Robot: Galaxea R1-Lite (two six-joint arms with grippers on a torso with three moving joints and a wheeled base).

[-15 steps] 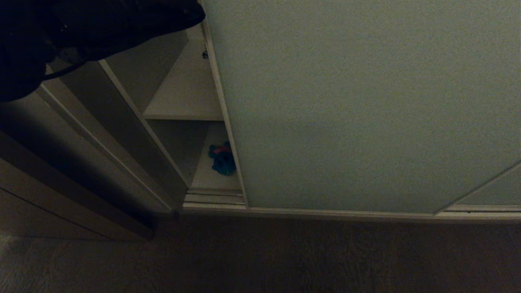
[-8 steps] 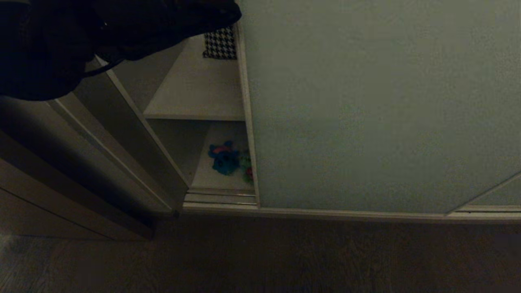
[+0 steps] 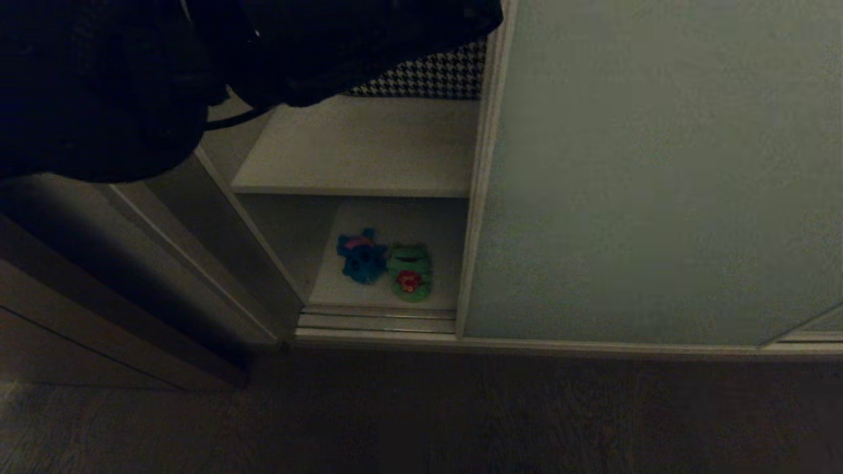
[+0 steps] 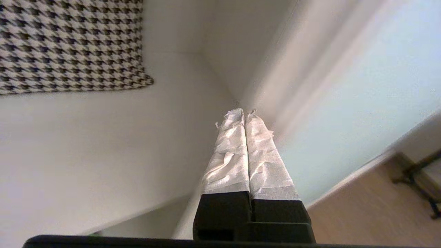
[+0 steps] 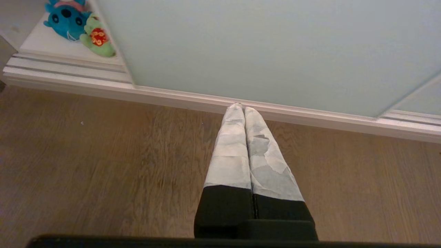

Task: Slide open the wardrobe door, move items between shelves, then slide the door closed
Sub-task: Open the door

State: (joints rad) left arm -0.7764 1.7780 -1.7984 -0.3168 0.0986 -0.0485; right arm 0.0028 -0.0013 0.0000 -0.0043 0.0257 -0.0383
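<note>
The left tool (image 4: 244,115) is squeezed shut, empty, against the sliding wardrobe door (image 3: 658,171). The blue toy (image 3: 361,257) is seen at 9 o'clock of the green frog (image 3: 409,271). The right tool (image 5: 241,107) is shut too, holding nothing.

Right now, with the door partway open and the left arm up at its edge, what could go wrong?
1. The shut left gripper only presses beside the sliding wardrobe door edge, gripping nothing, so it may slip off.
2. If it slips inward, it could snag the houndstooth fabric on the upper shelf.
3. The green frog lies near the door's edge beside the blue toy, so the opening may be tight for reaching.
</note>
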